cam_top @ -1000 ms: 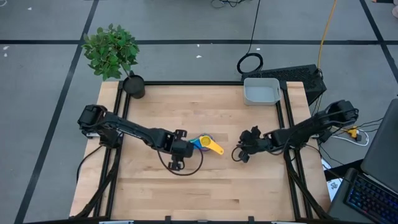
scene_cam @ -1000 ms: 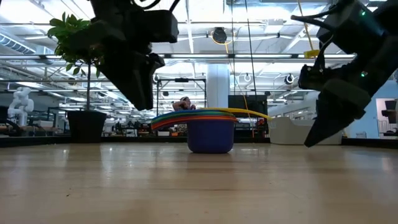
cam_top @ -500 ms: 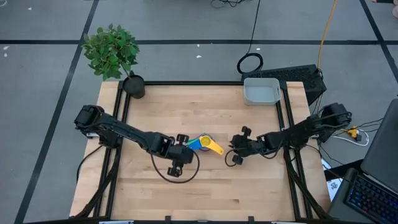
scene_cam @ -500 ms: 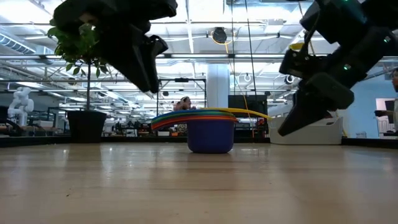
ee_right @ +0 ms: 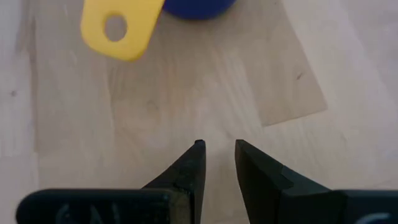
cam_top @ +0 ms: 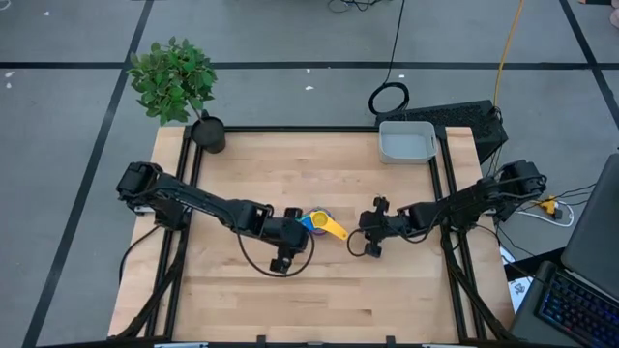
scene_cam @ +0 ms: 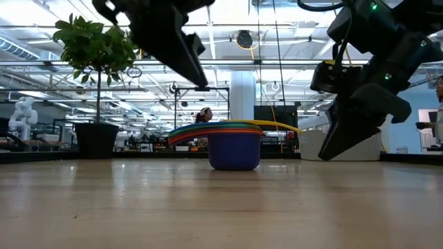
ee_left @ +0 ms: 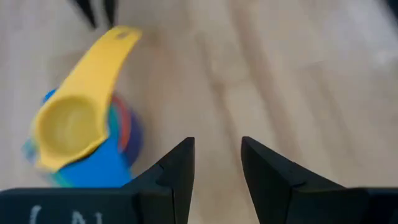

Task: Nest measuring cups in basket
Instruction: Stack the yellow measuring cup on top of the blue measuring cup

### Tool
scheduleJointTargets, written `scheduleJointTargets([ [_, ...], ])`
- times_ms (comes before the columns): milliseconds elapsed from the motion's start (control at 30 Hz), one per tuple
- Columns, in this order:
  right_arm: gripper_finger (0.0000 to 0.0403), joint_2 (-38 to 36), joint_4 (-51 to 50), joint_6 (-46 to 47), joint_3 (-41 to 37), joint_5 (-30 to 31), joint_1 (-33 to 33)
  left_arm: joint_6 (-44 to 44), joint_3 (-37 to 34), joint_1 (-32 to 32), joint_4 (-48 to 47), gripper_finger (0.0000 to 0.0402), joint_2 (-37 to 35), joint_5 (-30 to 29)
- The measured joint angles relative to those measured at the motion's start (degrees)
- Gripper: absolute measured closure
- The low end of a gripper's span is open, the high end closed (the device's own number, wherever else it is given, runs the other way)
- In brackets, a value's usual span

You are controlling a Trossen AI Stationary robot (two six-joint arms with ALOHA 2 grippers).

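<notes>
The measuring cups (cam_top: pixel 317 221) stand nested in one stack mid-table, the dark blue cup (scene_cam: pixel 234 152) at the bottom resting on the wood. The yellow cup (ee_left: pixel 67 126) lies on top, its handle (ee_right: pixel 119 25) pointing toward the right arm. My left gripper (cam_top: pixel 293 232) hovers just left of the stack, raised above it (scene_cam: pixel 197 72), fingers open (ee_left: pixel 217 148). My right gripper (cam_top: pixel 366 235) hangs a little to the right of the handle (scene_cam: pixel 331 149), slightly open (ee_right: pixel 219 149). The light grey basket (cam_top: pixel 406 142) sits at the far right corner.
A potted plant (cam_top: pixel 176 85) stands at the table's far left corner (scene_cam: pixel 97 76). Bare wood lies between the stack and the basket and along the near edge. A keyboard (cam_top: pixel 469 121) and a cable loop (cam_top: pixel 389 99) lie beyond the far right edge.
My left gripper has swung right toward the stack and risen. My right gripper has moved left toward the yellow handle. The stack of cups has stayed where it was.
</notes>
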Motion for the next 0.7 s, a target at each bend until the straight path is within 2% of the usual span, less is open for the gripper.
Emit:
scheduleJointTargets([
  [133,0.0323,0.0,1.5,0.1,0.0,0.0,0.0,1.0,0.0,-1.0,4.3,0.0266,0.0,1.8],
  [267,0.0323,0.0,5.9,-4.5,-0.1,0.3,0.0,-0.2,0.0,-2.3,6.9,0.0266,0.0,1.7],
  [400,0.0323,0.0,7.5,-4.4,-0.1,0.6,-0.6,-3.0,0.0,-3.1,6.1,0.0266,0.0,-3.4],
  [500,0.0323,0.0,6.1,-3.2,-0.1,3.6,-0.9,-5.2,-1.0,-3.0,5.4,0.0266,0.0,-7.2],
  [700,0.0323,0.0,4.1,-2.6,-0.1,9.7,-0.9,-10.4,-5.7,-3.1,5.3,0.0266,0.0,-7.3],
])
